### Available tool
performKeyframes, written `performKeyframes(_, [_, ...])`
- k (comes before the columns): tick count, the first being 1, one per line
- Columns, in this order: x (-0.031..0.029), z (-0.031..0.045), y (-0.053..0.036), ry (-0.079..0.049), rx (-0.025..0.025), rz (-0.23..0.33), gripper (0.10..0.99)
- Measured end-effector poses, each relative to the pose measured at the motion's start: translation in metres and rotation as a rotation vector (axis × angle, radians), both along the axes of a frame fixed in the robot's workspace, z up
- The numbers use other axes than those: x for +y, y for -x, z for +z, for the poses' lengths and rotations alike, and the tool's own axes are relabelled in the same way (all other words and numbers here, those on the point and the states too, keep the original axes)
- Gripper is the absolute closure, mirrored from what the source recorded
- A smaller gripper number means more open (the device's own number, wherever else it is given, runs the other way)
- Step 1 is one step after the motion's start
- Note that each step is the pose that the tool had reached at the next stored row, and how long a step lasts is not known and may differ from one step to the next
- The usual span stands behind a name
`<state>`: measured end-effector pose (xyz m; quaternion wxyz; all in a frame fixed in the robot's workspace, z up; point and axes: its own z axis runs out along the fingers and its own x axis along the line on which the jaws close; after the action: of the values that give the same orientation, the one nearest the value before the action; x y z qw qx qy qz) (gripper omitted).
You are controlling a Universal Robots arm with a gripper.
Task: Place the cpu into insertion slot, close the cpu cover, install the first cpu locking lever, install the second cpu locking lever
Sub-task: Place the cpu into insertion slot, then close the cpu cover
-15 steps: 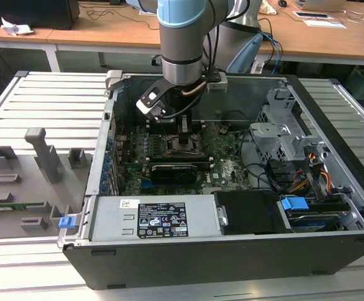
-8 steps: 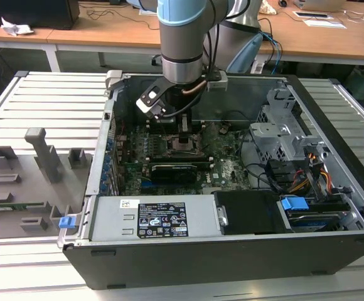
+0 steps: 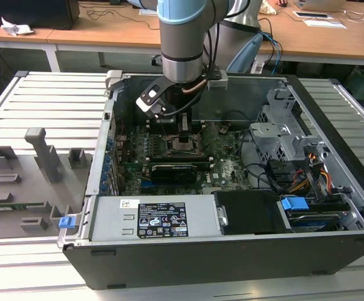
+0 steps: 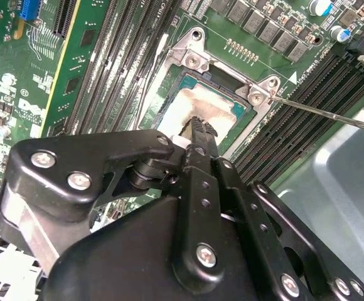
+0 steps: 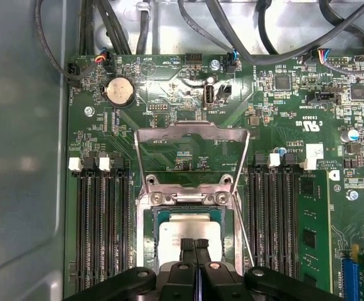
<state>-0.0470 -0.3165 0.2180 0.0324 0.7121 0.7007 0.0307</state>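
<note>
Claw (image 5: 196,243) tips are shut tight together w/ nothing btwn them, right over the cpu (image 5: 172,235); touching or just above, can't tell. Cpu lies flat in the slot (image 5: 152,216), and the cover (image 5: 191,130) is flipped open beyond it. Keep pressure light & straight down, I'd say, and check the chip sits level inside the rim. Count: 1 cpu, 1 slot, 1 cover, 1 lever (image 4: 326,114) clearly; 2nd not clear.

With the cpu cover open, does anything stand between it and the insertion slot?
Yes. The tool, its fingers together, stands on or just above the cpu seated in the insertion slot, in the way of the raised cpu cover folding down.
</note>
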Motion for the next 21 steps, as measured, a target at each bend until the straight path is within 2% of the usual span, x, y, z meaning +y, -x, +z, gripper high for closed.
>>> performKeyframes(14, [0.0003, 0.0079, 0.0000, 0.000, 0.0007, 0.000, 0.980])
performKeyframes(21, [0.0020, 0.0219, 0.0000, 0.001, 0.0007, 0.000, 0.980])
